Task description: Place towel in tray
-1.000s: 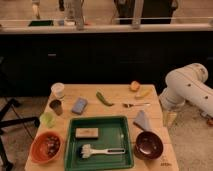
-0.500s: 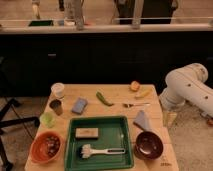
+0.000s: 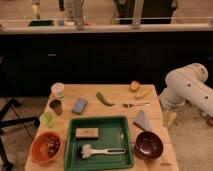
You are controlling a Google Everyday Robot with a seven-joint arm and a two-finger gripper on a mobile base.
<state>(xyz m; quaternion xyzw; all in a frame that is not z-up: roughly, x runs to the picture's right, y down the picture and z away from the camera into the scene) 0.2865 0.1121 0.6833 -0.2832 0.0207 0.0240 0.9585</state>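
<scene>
A wooden table point(image 3: 118, 92) seen from above and in front, with a dark green rectangular tray point(image 3: 116, 131) near its front edge. Everything below is placed from that tray.

Inside the tray lie a tan rectangular block point(image 3: 87, 132) at the back left and a white-handled brush point(image 3: 102, 151) at the front. The towel point(image 3: 142, 120), a small grey-blue folded cloth (roughly triangular), sits on the table just off the tray's back right corner, outside the rim. A dark brown bowl point(image 3: 148, 145) stands just right of the tray, in front of the towel. An orange bowl point(image 3: 46, 146) with dark contents stands just left of the tray.

Behind the tray are a flat blue pad point(image 3: 79, 105), a long green vegetable point(image 3: 104, 98) and a fork point(image 3: 135, 105). Farther back right are a round orange fruit point(image 3: 134, 86) and a banana point(image 3: 142, 93). To the back left stand a white cup point(image 3: 58, 90), a dark cup point(image 3: 55, 107) and a pale green cup point(image 3: 47, 119).

The robot's white arm point(image 3: 187, 90) reaches in well right of the tray, beyond the table's edge. Its gripper point(image 3: 170, 118) hangs pointing down beside that edge, right of the towel and apart from it, jaws spread wide with nothing between them.
</scene>
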